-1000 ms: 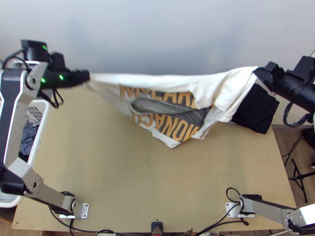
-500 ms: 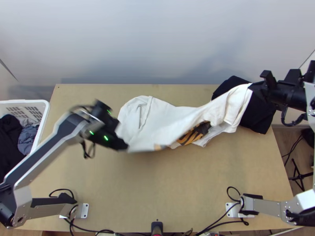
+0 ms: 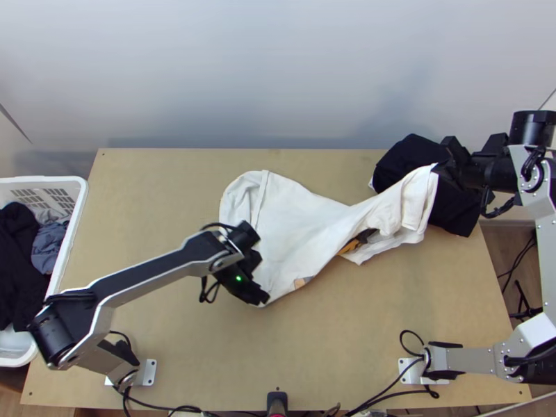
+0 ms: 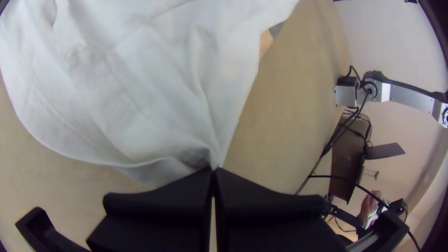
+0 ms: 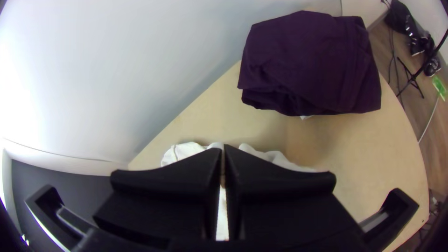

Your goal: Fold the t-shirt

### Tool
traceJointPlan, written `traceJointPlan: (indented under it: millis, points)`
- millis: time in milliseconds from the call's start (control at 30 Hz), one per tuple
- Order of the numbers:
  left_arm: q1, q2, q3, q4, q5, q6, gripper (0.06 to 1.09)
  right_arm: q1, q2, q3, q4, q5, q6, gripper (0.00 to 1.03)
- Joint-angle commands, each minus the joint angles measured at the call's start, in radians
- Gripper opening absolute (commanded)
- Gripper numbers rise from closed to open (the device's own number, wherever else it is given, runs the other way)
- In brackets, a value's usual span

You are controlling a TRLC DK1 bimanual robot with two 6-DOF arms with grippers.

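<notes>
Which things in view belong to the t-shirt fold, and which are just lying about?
Job:
- white t-shirt, partly spread, twisted toward one end
- left gripper, pinching a corner
- right gripper, holding the opposite end

Lying about:
- dark folded cloth at the table's far right corner
- white basket left of the table
- dark clothes inside it

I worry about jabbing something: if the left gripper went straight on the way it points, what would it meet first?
Probably the table, with cloth of the white t-shirt pinched in the left gripper getting pressed between. How high the tips are is hard to tell.
</notes>
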Motion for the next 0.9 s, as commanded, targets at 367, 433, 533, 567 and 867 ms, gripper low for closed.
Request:
traceJointPlan:
  millis: [367, 433, 533, 567, 867]
  points:
    - [0.143, -0.058, 0.261, -0.152, 0.004, 0.062, 1.03, 0.019, 0.002, -0.058, -0.005, 0.028, -0.021, 0.03]
    - [0.226, -0.027, 0.291, -0.152, 0.004, -0.003, 1.03, 0.028, 0.003, -0.06, -0.005, 0.028, -0.019, 0.03]
    - [0.31, 0.006, 0.296, -0.157, 0.004, -0.096, 1.0, 0.037, 0.002, -0.066, -0.005, 0.028, -0.015, 0.03]
    - [0.326, 0.006, 0.284, -0.155, 0.004, -0.112, 0.97, 0.039, 0.002, -0.067, -0.003, 0.028, -0.015, 0.03]
    - [0.306, -0.023, 0.12, -0.019, 0.004, -0.198, 0.81, 0.043, -0.003, -0.072, -0.003, 0.028, -0.016, 0.03]
